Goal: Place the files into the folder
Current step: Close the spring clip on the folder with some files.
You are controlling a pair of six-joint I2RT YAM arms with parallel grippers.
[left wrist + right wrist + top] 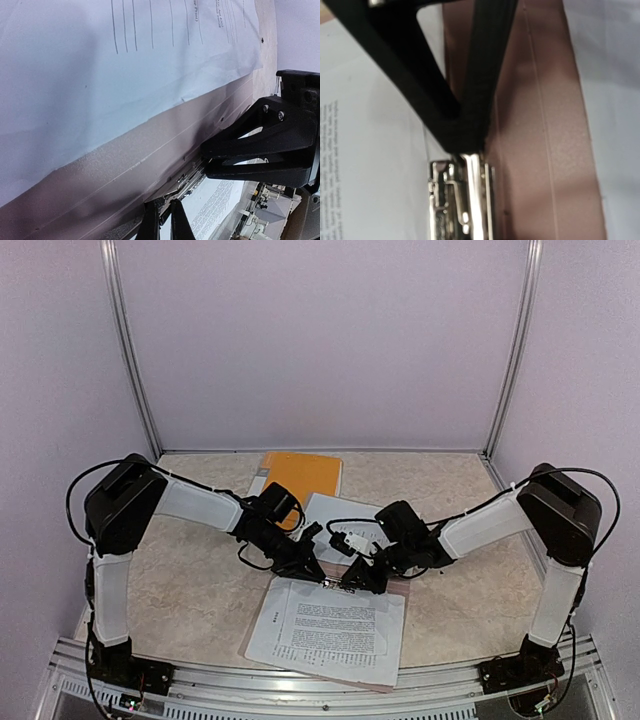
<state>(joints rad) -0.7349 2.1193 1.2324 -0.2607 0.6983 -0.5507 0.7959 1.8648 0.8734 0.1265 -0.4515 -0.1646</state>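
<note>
1. The right gripper (206,158) has its jaws drawn almost together, with only a thin slit between them. Its tips sit right on the metal clip (462,200) at the top edge of the taupe folder (125,170). It looks to be nipping the clip's lever, likely to raise it so paper can slide under.
2. The left gripper (318,574) is fully closed. It sits nearly tip-to-tip with the right one, just beside the same clip (probably steadying the cover while the other works the lever).
3. One printed sheet (330,630) of the files lies flat on the folder, on the near side of both grippers, its top edge running up toward the clip. A second sheet (330,510) lies beyond the grippers, overlapping the folder's far edge. An orange cover (300,475) lies farther back still.
4. Only the tips of the left fingers show in the left wrist view, so I cannot tell whether they pinch anything. From above, the arms hide whether the near sheet is already under the clip. The right wrist view is too blurred to settle how the lever stands.
</note>
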